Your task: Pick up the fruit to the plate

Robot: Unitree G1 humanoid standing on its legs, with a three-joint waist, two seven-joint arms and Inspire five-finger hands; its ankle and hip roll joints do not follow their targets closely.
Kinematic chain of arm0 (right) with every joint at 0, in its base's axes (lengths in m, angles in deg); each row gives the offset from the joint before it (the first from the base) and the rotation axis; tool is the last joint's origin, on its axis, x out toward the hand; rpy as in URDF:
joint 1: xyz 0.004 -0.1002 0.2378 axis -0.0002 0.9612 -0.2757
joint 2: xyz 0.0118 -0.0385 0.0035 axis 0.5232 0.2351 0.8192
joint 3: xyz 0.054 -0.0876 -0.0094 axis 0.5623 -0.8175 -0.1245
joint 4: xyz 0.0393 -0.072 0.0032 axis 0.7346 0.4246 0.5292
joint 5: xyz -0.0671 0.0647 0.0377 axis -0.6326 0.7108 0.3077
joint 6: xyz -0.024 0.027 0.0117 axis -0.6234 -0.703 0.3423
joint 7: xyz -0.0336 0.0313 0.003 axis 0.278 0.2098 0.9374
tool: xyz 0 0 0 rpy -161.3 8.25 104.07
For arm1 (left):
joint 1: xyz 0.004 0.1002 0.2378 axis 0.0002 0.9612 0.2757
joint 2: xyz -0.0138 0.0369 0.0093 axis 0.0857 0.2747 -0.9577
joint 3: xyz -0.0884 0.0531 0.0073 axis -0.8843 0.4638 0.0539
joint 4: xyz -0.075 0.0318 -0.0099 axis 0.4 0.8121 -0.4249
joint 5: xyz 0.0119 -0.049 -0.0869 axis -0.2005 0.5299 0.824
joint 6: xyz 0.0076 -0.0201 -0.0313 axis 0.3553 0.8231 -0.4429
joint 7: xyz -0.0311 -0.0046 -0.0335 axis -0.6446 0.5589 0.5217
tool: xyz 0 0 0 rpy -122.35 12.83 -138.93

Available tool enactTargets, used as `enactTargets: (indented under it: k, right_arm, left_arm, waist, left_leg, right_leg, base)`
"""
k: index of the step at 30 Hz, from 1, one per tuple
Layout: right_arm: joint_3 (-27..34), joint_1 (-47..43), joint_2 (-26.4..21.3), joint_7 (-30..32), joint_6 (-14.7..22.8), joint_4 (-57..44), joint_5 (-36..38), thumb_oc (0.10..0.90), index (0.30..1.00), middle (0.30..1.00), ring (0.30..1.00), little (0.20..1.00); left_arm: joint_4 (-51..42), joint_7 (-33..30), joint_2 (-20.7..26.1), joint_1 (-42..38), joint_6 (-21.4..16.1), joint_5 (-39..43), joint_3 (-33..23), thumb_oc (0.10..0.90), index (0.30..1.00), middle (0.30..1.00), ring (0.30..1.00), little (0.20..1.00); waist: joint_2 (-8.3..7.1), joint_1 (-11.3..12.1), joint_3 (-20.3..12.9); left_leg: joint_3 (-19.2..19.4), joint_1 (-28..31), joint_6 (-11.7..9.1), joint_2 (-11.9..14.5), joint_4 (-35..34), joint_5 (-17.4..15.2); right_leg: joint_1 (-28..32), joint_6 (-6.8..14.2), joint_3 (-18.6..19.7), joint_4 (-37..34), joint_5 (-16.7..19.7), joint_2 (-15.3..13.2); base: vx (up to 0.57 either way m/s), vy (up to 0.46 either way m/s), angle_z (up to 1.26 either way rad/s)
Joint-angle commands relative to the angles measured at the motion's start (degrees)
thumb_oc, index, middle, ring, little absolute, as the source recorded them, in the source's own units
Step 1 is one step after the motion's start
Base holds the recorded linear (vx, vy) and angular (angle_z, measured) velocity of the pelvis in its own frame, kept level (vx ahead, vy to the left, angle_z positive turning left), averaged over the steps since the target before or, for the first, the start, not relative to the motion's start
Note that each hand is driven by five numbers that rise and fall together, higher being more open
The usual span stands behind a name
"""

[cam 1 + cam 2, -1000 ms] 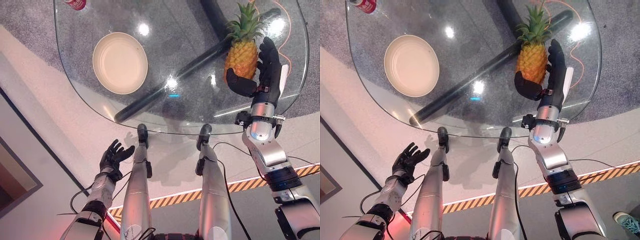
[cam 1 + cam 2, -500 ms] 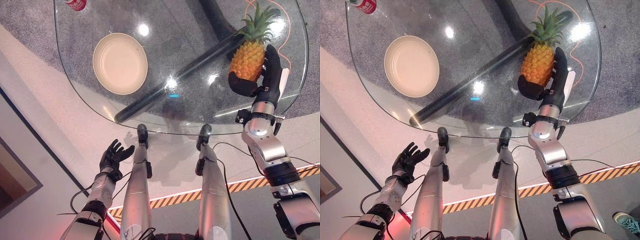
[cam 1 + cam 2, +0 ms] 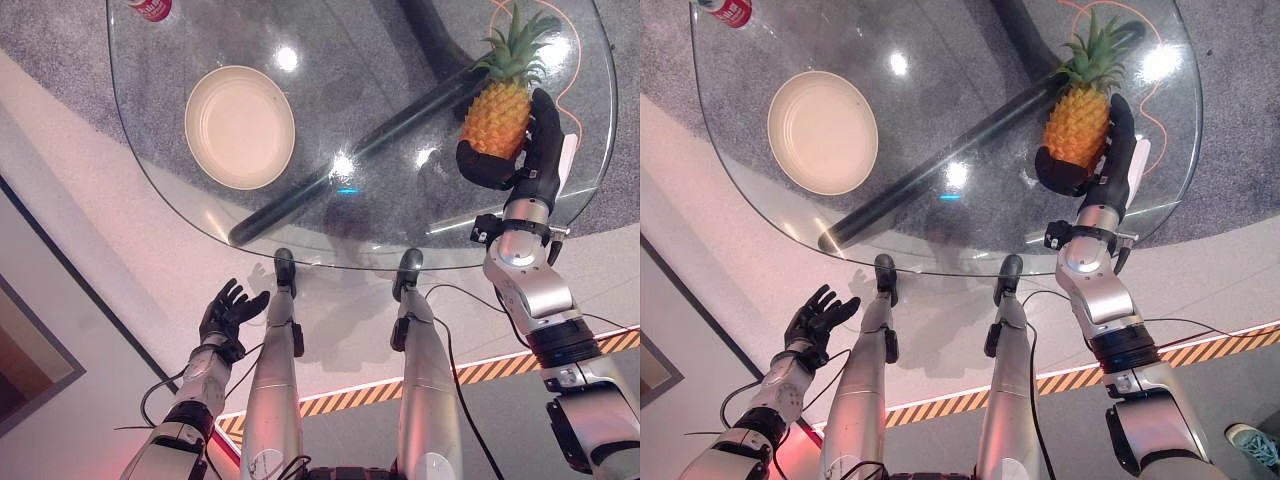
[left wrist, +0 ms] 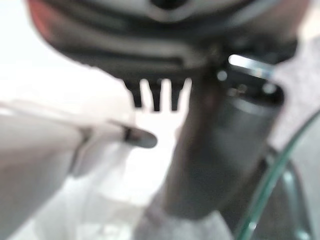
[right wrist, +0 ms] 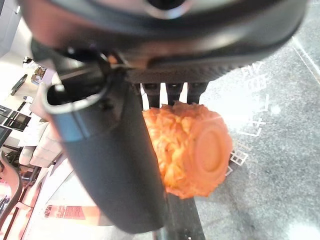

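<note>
From the left eye view, the glass desk (image 3: 150, 180) spreads out below the head, and the right robot hand (image 3: 520, 160) is at its far right side with thumb and fingers open round the pineapple (image 3: 497, 112), its green crown tilted up and away toward the desk's far edge. The cream plate (image 3: 240, 126) sits well apart from the fruit, over on the left part of the glass, with nothing on it. A red can (image 3: 150, 8) stands at the far left edge, beyond the plate. Dark bars of the desk's frame (image 3: 330, 180) cross under the glass between plate and fruit. The left robot hand (image 3: 225, 312) hangs low beside the desk, off the near edge, its fingers spread loosely and holding nothing. The right eye view gives the same layout: the pineapple (image 3: 1078, 125) within the open right robot hand (image 3: 1098, 170) on the right, the plate (image 3: 823, 131) on the left, the left robot hand (image 3: 816, 320) low and slack on the near side. In the left wrist view the fingers (image 4: 155, 95) of that hand point straight out over pale floor, with the curved glass rim (image 4: 270, 190) of the desk showing at one side. In the right wrist view the thumb (image 5: 107, 165) presses against the orange body of the pineapple (image 5: 187, 150), fingers still open on its far side, and its flat base faces the camera above grey speckled floor.
</note>
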Motion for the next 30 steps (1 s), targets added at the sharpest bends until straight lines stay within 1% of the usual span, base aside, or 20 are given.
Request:
enactTargets:
  k: [1, 4, 5, 7, 8, 9, 11, 16, 21, 26, 28, 30]
  right_arm:
    - [-1.0, 0.2, -0.2, 0.9, -0.6, -0.4, 0.9, 0.800, 0.900, 0.900, 0.900, 0.900]
    - [-1.0, -0.5, -0.4, 1.2, -1.5, 0.5, 0.3, 0.800, 0.900, 0.900, 0.900, 0.900]
    - [-1.2, -1.2, -0.6, 1.7, -2.7, 1.0, -0.5, 0.800, 0.900, 0.900, 0.900, 0.900]
    - [-1.4, -1.8, -0.8, 2.1, -3.8, 1.4, -1.4, 0.800, 0.900, 0.900, 0.900, 0.900]
    - [-1.7, -2.2, -1.1, 2.3, -4.8, 1.7, -2.6, 0.698, 0.813, 0.813, 0.813, 0.798]
    - [-1.7, -2.2, -1.2, 2.3, -4.9, 1.7, -2.7, 0.633, 0.756, 0.756, 0.756, 0.733]
    - [-2.4, -3.1, -1.8, 2.2, -6.4, 2.3, -4.0, 0.100, 0.300, 0.300, 0.300, 0.200]
    - [-2.8, -3.8, -2.5, 2.1, -8.2, 2.8, -6.6, 0.100, 0.300, 0.300, 0.300, 0.200]
    - [-4.2, -5.0, -3.3, 2.4, -9.9, 4.2, -9.0, 0.100, 0.300, 0.300, 0.300, 0.200]
    - [-4.5, -4.9, -3.8, 2.5, -10.1, 4.4, -9.6, 0.100, 0.300, 0.300, 0.300, 0.200]
    - [-4.6, -4.9, -3.8, 2.6, -9.8, 4.6, -9.7, 0.100, 0.300, 0.300, 0.300, 0.200]
    - [-4.6, -4.7, -3.8, 2.7, -9.4, 4.8, -9.8, 0.100, 0.300, 0.300, 0.300, 0.200]
  left_arm:
    - [0.9, -0.9, 0.7, 2.7, -0.6, -0.6, 0.5, 0.800, 0.900, 0.900, 0.900, 0.900]
    - [0.9, -1.0, 0.7, 2.6, -0.4, -0.7, 0.6, 0.800, 0.900, 0.900, 0.900, 0.900]
    - [0.8, -1.0, 0.7, 2.6, -0.4, -0.6, 0.7, 0.800, 0.900, 0.900, 0.900, 0.900]
    - [0.8, -0.9, 0.8, 2.5, -0.3, -0.7, 0.7, 0.800, 0.900, 0.900, 0.900, 0.900]
    - [0.6, -1.0, 0.7, 2.4, -0.2, -0.8, 0.9, 0.800, 0.900, 0.900, 0.900, 0.900]
    - [0.6, -1.0, 0.7, 2.5, -0.2, -0.8, 0.8, 0.800, 0.900, 0.900, 0.900, 0.900]
    - [0.5, -1.1, 0.7, 2.4, -0.2, -0.7, 1.0, 0.800, 0.900, 0.900, 0.900, 0.900]
    - [0.2, -1.1, 0.6, 2.4, -0.4, 0.0, 0.9, 0.800, 0.900, 0.900, 0.900, 0.900]
    - [-0.4, -0.8, 0.8, 2.2, -1.0, 2.8, 0.2, 0.800, 0.900, 0.900, 0.900, 0.900]
    - [-1.2, -0.6, 0.8, 2.2, -1.5, 5.8, -0.8, 0.800, 0.900, 0.900, 0.900, 0.900]
    - [-1.9, -0.8, 1.0, 2.0, -1.6, 8.4, -1.9, 0.800, 0.900, 0.900, 0.900, 0.900]
    - [-2.4, -1.3, 1.0, 1.9, -2.5, 10.0, -2.4, 0.800, 0.900, 0.900, 0.900, 0.900]
  waist:
    - [-0.37, 1.1, -1.4]
    - [-0.36, 1.3, -1.4]
    - [-0.29, 1.4, -1.4]
    - [-0.25, 1.5, -1.4]
    - [-0.21, 1.6, -1.4]
    - [-0.21, 1.6, -1.4]
    - [-0.17, 1.7, -1.4]
    - [-0.07, 1.8, -1.4]
    - [0.03, 2.0, -1.4]
    - [0.16, 2.0, -1.4]
    - [0.11, 2.0, -1.4]
    - [0.09, 2.0, -1.4]
  left_leg:
    - [-0.1, -1.9, 1.6, -3.0, 2.7, -2.4]
    - [-0.2, -1.9, 1.6, -3.0, 2.7, -2.4]
    - [-0.2, -1.9, 1.6, -3.1, 2.7, -2.4]
    - [-0.2, -1.9, 1.6, -3.1, 2.7, -2.4]
    - [-0.3, -2.0, 1.6, -3.1, 2.7, -2.4]
    - [-0.3, -2.0, 1.6, -3.1, 2.7, -2.4]
    - [-0.3, -2.0, 1.7, -3.1, 2.8, -2.4]
    - [-0.4, -2.0, 1.7, -3.1, 2.8, -2.5]
    - [-0.5, -1.7, 1.6, -3.2, 2.6, -2.5]
    - [-0.5, -1.6, 1.7, -3.2, 2.6, -2.5]
    - [-0.4, -1.4, 1.7, -3.2, 2.4, -2.5]
    - [-0.5, -1.4, 1.7, -3.2, 2.4, -2.5]
  right_leg:
    - [0.4, -0.5, -3.8, -1.7, 0.0, 1.7]
    - [0.5, -0.5, -3.9, -1.7, 0.0, 1.7]
    - [0.5, -0.5, -4.0, -1.6, 0.0, 1.7]
    - [0.4, -0.5, -4.0, -1.6, 0.0, 1.7]
    - [0.3, -0.5, -4.0, -1.5, 0.0, 1.7]
    - [0.3, -0.5, -4.1, -1.5, 0.0, 1.7]
    - [0.4, -0.5, -4.1, -1.5, 0.0, 1.6]
    - [0.4, -0.5, -4.1, -1.4, -0.2, 1.7]
    - [0.7, -0.4, -4.2, -1.6, -0.2, 1.6]
    - [0.8, -0.4, -4.2, -1.6, -0.2, 1.6]
    - [0.9, -0.5, -4.2, -1.7, -0.3, 1.6]
    - [0.9, -0.5, -4.2, -1.6, -0.4, 1.6]
  base:
    - [0.00, 0.000, 0.00]
    - [0.00, 0.000, 0.00]
    - [0.00, 0.000, 0.00]
    - [0.00, 0.000, 0.00]
    - [0.00, 0.000, 0.00]
    - [0.00, 0.000, 0.00]
    - [0.00, 0.000, 0.00]
    - [0.00, 0.000, 0.00]
    - [0.00, 0.000, 0.00]
    - [0.00, 0.000, 0.00]
    - [0.00, 0.000, 0.00]
    - [0.00, 0.000, 0.00]
